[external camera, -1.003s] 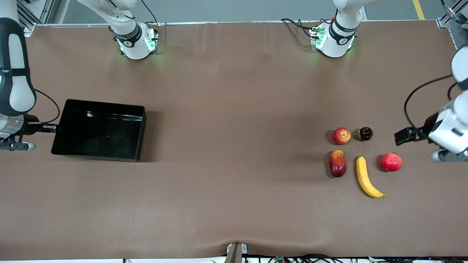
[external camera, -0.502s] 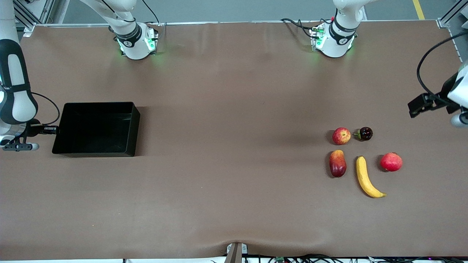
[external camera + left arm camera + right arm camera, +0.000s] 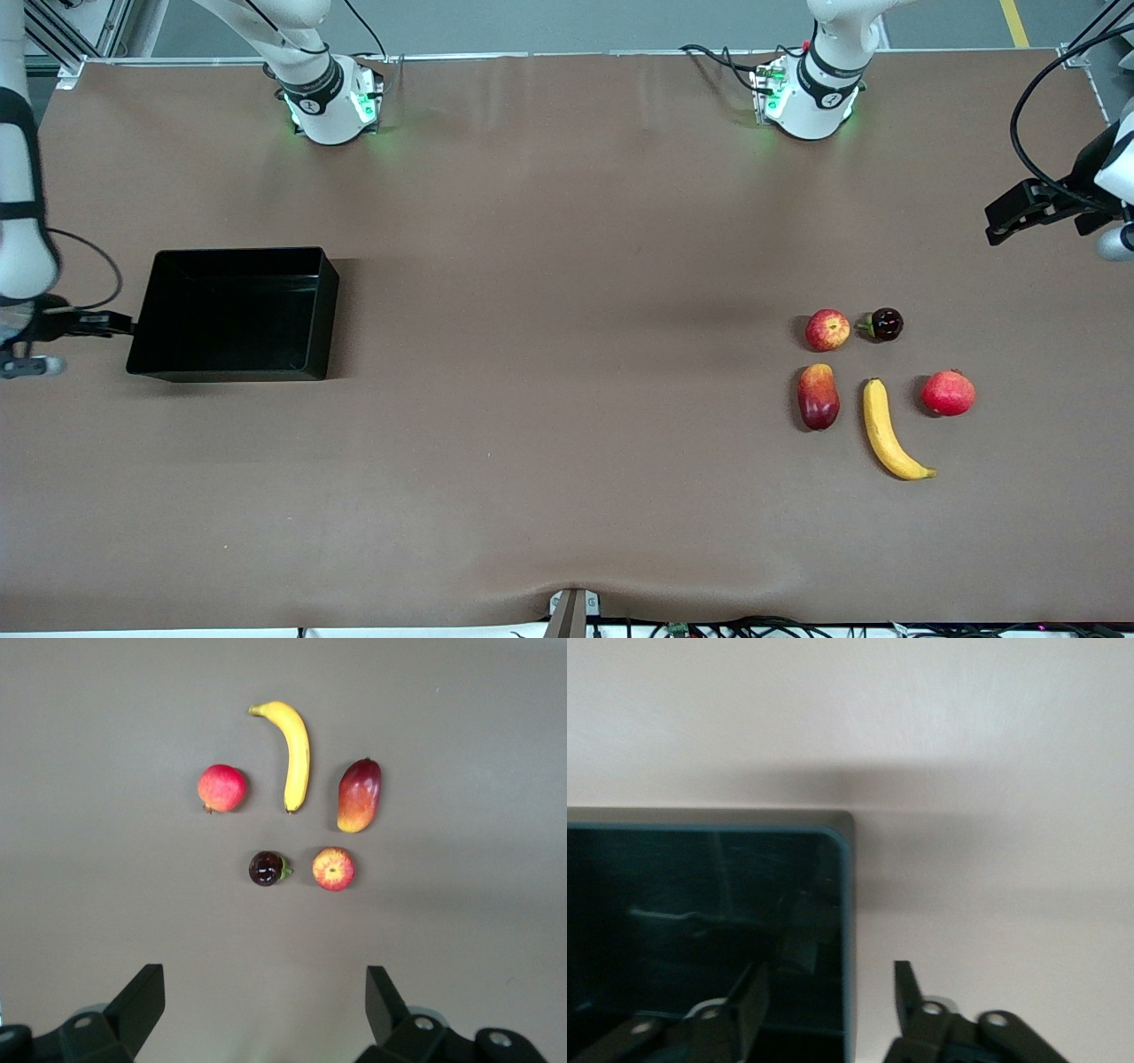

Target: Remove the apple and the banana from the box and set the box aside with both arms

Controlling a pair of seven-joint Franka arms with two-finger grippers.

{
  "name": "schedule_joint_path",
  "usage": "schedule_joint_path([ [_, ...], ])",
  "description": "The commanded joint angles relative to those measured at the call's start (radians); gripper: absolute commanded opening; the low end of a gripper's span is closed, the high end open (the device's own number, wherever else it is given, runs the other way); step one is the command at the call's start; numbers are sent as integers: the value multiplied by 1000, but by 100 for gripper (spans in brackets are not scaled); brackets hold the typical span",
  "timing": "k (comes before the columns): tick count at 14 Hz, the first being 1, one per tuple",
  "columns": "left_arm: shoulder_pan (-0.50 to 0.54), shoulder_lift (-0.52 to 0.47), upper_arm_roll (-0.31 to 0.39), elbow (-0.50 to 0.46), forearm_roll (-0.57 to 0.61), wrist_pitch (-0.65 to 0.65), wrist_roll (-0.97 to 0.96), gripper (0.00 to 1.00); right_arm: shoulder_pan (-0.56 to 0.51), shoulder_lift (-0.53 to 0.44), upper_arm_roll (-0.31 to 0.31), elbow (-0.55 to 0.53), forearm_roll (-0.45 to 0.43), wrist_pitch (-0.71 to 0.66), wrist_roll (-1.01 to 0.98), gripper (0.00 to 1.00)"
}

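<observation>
Right claw (image 3: 830, 979) first: it's down at the box (image 3: 323, 310), at the short wall on the right arm's end. The jaws are spread with one finger inside the bin and one outside, so they straddle the wall. I can see daylight on both sides of the wall, so I'd call it open and not pinching anything. The box sits flat on the table (image 3: 567, 496) with nothing in it as far as I can see. The left claw (image 3: 264, 1010) hangs up in the air over bare table at the left arm's end. It's wide open, holding nothing, still rising slowly. The fruit lies on the table a short way out from under it. A small dark fruit is closest, with the apple just beside it. Past those are the banana (image 3: 297, 753), flanked by a mango (image 3: 359, 796) and a pinkish-red round fruit (image 3: 222, 788), none of them touching each other. The whole cluster is well apart from the box. My read is that both fruits are out, the box is parked aside, and we're at the let-go step at the very end. The next move is to lift the right claw straight up off the wall. I'd keep the jaws wide and not drift sideways, or the inside finger could hook the rim and drag or tip the bin.
</observation>
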Motion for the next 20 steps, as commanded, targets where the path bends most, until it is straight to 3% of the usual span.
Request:
schedule_joint_path([
  [1, 27, -52, -4, -27, -30, -28, 9, 100, 18, 7, 23, 183, 12, -165, -15, 100],
  [4, 37, -68, -4, -24, -30, -46, 14, 100, 50, 11, 58, 352, -10, -184, -18, 100],
  [8, 25, -77, -1, -21, -22, -48, 92, 100, 68, 28, 58, 441, -33, -74, -18, 100],
  [9, 2, -98, 31, -35, -28, -48, 86, 100, 84, 24, 60, 466, -32, -84, -23, 100],
  [12, -178, -152, 209, -111, -31, -62, 65, 100, 84, -33, 64, 460, -12, -193, -22, 100],
  [14, -263, -197, 292, -162, -56, -62, 16, 100, 67, -58, 58, 454, 32, -318, -18, 100],
  [16, -274, -206, 315, -176, -77, -63, -4, 100, 47, -87, 58, 448, 58, -447, -25, 100],
  [20, -265, -183, 315, -138, -79, -65, -69, 100, 64, -166, 58, 396, 46, -486, -18, 100],
])
